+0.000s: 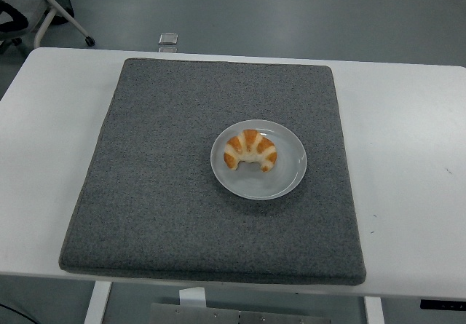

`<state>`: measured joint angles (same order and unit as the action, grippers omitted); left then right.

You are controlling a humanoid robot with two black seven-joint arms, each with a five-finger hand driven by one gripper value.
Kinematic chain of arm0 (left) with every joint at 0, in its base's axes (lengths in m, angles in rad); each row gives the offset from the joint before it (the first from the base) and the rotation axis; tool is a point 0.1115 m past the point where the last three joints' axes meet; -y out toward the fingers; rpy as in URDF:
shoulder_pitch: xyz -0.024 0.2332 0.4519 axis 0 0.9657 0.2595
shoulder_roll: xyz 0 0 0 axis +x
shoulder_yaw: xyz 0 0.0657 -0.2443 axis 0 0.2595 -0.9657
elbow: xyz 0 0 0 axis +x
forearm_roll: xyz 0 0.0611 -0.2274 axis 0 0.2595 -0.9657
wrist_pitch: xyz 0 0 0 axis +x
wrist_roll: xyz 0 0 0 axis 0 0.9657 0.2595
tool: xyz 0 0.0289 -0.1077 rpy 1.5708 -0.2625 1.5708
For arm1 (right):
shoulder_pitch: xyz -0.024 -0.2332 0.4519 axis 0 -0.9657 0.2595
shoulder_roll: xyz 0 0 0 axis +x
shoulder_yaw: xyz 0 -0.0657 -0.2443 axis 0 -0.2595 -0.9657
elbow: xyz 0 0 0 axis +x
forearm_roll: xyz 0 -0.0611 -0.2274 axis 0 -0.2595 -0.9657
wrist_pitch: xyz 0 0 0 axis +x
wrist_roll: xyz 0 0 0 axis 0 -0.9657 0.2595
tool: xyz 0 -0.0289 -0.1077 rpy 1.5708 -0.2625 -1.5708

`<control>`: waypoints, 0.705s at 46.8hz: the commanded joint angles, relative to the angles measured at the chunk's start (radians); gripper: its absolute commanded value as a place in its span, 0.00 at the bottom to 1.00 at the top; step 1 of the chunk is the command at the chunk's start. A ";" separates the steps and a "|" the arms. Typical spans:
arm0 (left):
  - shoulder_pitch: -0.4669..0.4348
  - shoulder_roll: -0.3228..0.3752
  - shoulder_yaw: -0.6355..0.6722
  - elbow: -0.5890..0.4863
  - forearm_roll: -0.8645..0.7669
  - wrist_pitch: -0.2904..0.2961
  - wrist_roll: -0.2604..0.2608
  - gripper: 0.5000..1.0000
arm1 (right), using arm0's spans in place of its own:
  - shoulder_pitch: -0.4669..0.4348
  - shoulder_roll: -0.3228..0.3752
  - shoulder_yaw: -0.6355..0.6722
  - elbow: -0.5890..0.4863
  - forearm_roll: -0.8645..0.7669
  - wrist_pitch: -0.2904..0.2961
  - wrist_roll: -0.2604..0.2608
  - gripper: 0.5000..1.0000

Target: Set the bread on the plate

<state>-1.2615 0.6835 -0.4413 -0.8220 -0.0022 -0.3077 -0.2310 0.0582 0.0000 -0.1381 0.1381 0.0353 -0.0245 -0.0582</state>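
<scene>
A golden croissant-shaped bread (250, 150) with pale stripes lies on the upper left part of a round white plate (277, 180). The plate sits a little right of the middle of a dark grey mat (160, 186) on the white table. Only a bit of my left arm shows at the top left edge of the head view, and nothing touches the bread or the plate.
The mat covers most of the white table (408, 171), with bare table strips left and right. A small metal object (168, 39) lies just past the table's far edge. A chair base (54, 11) stands on the floor at the top left.
</scene>
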 commanded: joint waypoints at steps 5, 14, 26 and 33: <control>0.017 -0.002 -0.001 0.069 -0.054 -0.040 0.042 0.89 | 0.000 0.000 0.000 0.000 0.000 0.000 0.000 0.86; 0.077 -0.012 -0.002 0.066 -0.117 -0.050 0.044 0.89 | 0.000 0.000 -0.002 0.000 0.003 0.006 0.000 0.86; 0.169 -0.016 -0.014 0.073 -0.239 -0.111 0.036 0.88 | 0.000 0.000 -0.002 0.000 0.005 0.009 0.000 0.86; 0.218 -0.056 -0.022 0.107 -0.252 -0.140 0.016 0.89 | 0.002 0.000 0.000 0.002 0.006 0.008 0.000 0.86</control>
<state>-1.0632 0.6449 -0.4573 -0.7321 -0.2534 -0.4356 -0.2051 0.0585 0.0000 -0.1385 0.1383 0.0404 -0.0154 -0.0584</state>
